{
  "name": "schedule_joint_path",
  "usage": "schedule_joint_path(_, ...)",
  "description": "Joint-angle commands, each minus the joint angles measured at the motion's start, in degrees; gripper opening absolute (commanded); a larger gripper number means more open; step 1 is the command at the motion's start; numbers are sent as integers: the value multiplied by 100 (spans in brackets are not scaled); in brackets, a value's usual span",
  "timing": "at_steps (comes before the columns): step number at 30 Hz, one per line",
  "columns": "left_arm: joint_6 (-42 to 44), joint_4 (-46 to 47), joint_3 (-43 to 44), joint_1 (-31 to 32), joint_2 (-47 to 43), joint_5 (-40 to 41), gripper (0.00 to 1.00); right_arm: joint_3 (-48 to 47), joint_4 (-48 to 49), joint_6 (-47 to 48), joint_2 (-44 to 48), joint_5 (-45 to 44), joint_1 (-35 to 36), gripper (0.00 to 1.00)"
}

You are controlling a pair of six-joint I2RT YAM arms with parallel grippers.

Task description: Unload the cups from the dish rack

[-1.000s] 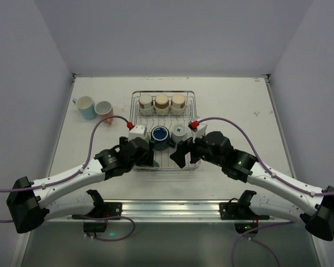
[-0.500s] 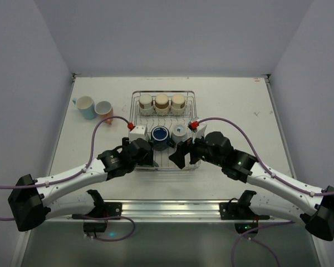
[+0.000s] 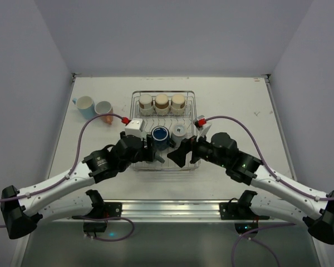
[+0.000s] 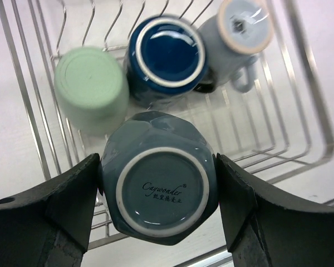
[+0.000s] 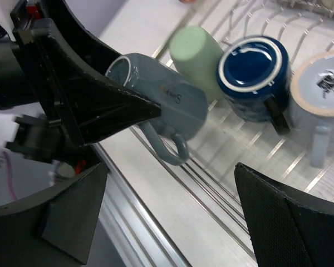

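Note:
My left gripper (image 4: 157, 167) is shut on a grey-blue faceted mug (image 4: 158, 186) and holds it bottom-up over the front of the silver wire dish rack (image 3: 162, 92). The same mug (image 5: 167, 97) shows in the right wrist view with its handle hanging down. My right gripper (image 5: 172, 222) is open and empty just right of it, at the rack's front edge. In the rack lie a sage green cup (image 4: 91, 89), a navy mug (image 3: 160, 135) and a grey mug (image 3: 179, 132). Three cream/tan cups (image 3: 162, 103) stand along the back.
A light blue cup (image 3: 86, 105) and a salmon pink cup (image 3: 104, 110) stand on the white table left of the rack. Grey walls close in the table on three sides. A metal rail runs along the near edge.
My left gripper has risen from the rack's front left corner with the grey-blue mug and swung toward the middle. My right gripper has risen slightly.

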State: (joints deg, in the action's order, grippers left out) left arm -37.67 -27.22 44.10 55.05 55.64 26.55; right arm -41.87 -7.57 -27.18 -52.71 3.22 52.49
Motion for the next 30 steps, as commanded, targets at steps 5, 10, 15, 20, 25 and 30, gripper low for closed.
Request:
schedule_joint_path(5, 111, 630, 626, 50, -799, -237, 0, 390, 1486, -1500, 226, 302, 7, 98)
schedule_joint_path(10, 303, 1811, 189, 50, -1396, -860, 0, 697, 1943, -2300, 436, -181, 7, 98)
schedule_joint_path(15, 436, 3178, -410, 50, -1863, -1670, 0, 1065, 2189, -2984, 814, -481, -177, 97)
schedule_joint_path(20, 541, 3846, -498, 50, -1758, -2021, 0, 1225, 2287, -3399, 991, -358, -274, 90)
schedule_joint_path(25, 559, 4689, -692, 50, -1574, -2477, 0, 1242, 2725, -3513, 894, 229, -274, 77)
schedule_joint_path(30, 454, 5454, -797, 50, -1468, -2882, 0, 1426, 3875, -3619, 824, 775, -327, 68)
